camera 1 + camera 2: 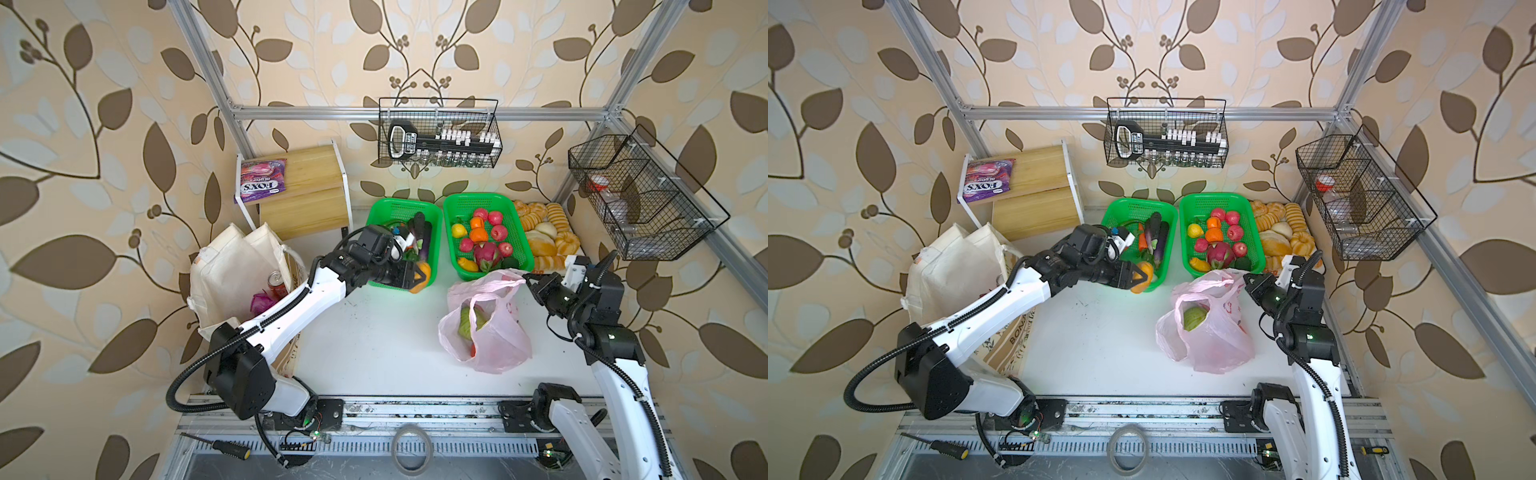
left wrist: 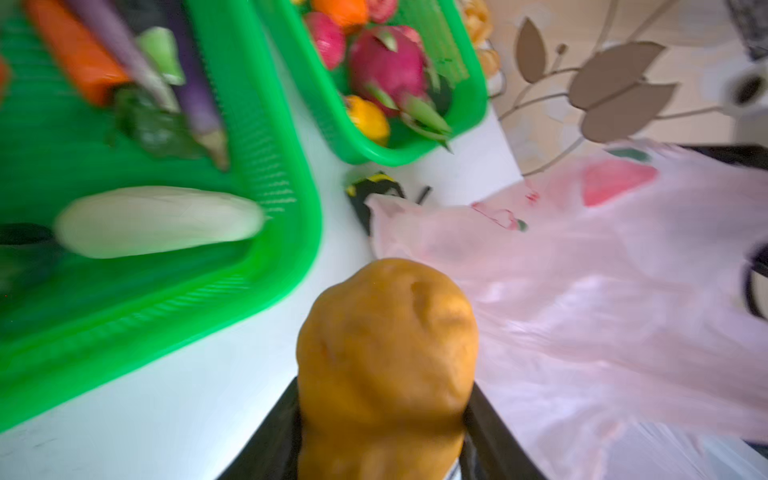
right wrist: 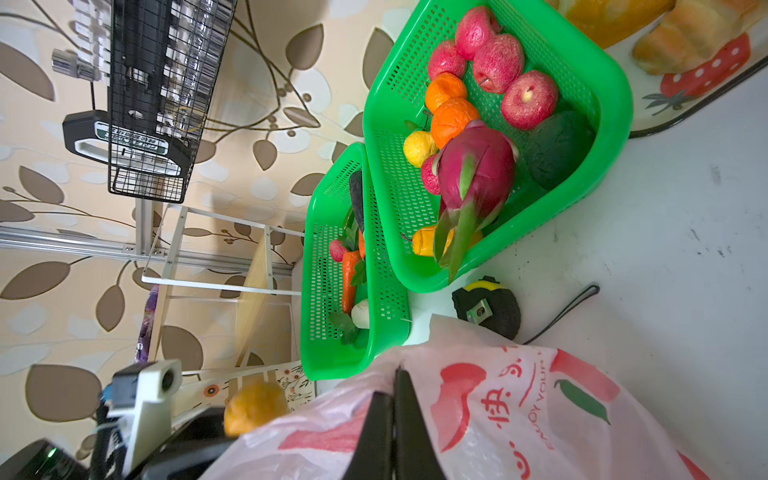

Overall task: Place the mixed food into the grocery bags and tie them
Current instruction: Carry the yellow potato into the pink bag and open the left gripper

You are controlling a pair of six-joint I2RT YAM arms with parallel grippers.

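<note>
Both grippers are busy. In both top views the left gripper [image 1: 417, 279] has its jaws clamped round a brown potato [image 1: 422, 274], held at the near corner of the vegetable basket [image 1: 386, 205]. Across the table the right gripper [image 1: 530, 277] is pinched tight on the top edge of the pink bag [image 1: 494, 340], holding its mouth up, and a green cabbage [image 1: 471, 322] lies inside. The canvas tote [image 1: 226, 270] stands at the far left with a red soda can [image 1: 277, 282] and a purple packet [image 1: 261, 302] in it.

From the left wrist, blurred, the potato [image 2: 386, 353] sticks out between two dark fingers [image 2: 494, 432] above bare table, the bag [image 2: 582, 299] spread close beyond it.

From the right wrist, the dark fingers [image 3: 409, 419] meet with pink film trapped between them. The potato [image 3: 254, 407] shows past the bag [image 3: 519, 415], and a tape measure [image 3: 488, 307] sits by the fruit basket [image 3: 615, 83].
</note>
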